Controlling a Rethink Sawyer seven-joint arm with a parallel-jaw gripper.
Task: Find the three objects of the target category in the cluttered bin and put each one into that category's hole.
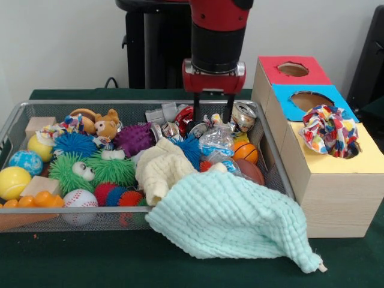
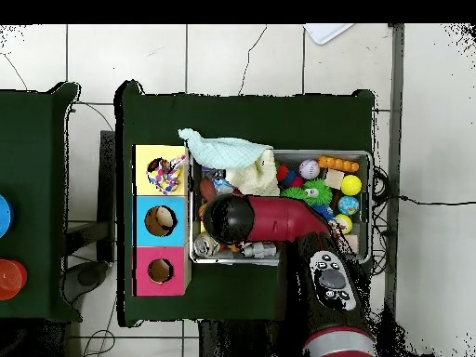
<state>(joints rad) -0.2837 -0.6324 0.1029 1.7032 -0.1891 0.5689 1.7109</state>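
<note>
— What's the room like?
— White tiled floor under a green tabletop. A mesh bin sits left; the three-holed box sits right, a patterned cloth in its near hole.
— And the hand?
— Over the bin's far side, seemingly released, holding nothing.

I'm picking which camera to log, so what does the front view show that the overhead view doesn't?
Front only: the gripper down over the bin, its fingers apart, and a teddy. Overhead only: the floor tiles and the arm covering the bin's middle. Both: the mint cloth over the bin's edge, and the colourful cloth in the yellow hole.
</note>
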